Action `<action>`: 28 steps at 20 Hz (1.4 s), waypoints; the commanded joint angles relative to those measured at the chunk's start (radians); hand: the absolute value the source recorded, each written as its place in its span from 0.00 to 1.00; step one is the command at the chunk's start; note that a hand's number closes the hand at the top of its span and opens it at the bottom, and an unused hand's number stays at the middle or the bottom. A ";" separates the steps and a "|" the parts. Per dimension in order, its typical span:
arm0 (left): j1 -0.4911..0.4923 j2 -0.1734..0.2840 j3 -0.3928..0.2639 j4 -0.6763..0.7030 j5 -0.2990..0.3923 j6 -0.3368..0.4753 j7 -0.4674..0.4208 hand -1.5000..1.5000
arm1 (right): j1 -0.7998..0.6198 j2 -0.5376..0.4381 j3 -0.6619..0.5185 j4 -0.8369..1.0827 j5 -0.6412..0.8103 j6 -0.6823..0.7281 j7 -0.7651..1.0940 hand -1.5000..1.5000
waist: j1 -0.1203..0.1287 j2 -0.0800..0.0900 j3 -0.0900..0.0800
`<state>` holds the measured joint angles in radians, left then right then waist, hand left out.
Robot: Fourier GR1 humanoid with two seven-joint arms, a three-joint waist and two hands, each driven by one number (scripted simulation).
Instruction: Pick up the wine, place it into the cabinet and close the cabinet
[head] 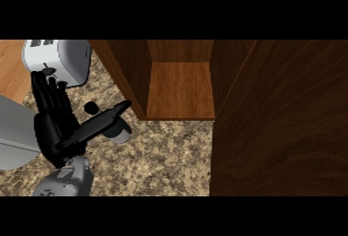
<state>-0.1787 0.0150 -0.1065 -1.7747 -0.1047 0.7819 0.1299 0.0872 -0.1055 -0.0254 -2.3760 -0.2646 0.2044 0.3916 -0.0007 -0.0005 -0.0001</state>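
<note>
toaster [65, 57]: white-silver, slots on top, standing at the upper left on the desk. desk [170, 152]: speckled brown-and-beige stone top, running across the lower middle. wooden surface [10, 69]: light plank-grain strip at the far left edge, beside the toaster. grey panel [14, 133]: flat pale slab at the left edge, partly cut off.
</note>
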 commanded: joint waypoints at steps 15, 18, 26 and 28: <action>0.191 -0.015 0.087 0.222 0.279 -0.116 -0.388 0.00 | 0.070 0.078 0.099 -0.046 0.086 0.016 -0.035 0.00 | -0.002 0.000 0.000; 0.169 -0.015 0.053 0.223 0.261 -0.085 -0.357 0.00 | 0.084 0.065 0.049 0.025 0.043 0.057 -0.085 0.00 | -0.003 0.000 0.000; 0.227 -0.015 0.115 0.326 0.363 -0.188 -0.517 0.00 | -0.009 0.045 0.045 -0.014 0.036 0.016 0.022 0.00 | 0.001 0.000 0.000; 0.189 -0.015 0.125 0.367 0.343 -0.212 -0.479 0.00 | 0.015 0.016 -0.024 0.000 -0.029 0.056 0.001 0.00 | -0.001 0.000 0.000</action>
<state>0.0423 0.0039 -0.0054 -1.4784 0.2212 0.6037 -0.3312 0.1261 -0.0600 0.0092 -2.3806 -0.2337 0.2432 0.3731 -0.0018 -0.0005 -0.0002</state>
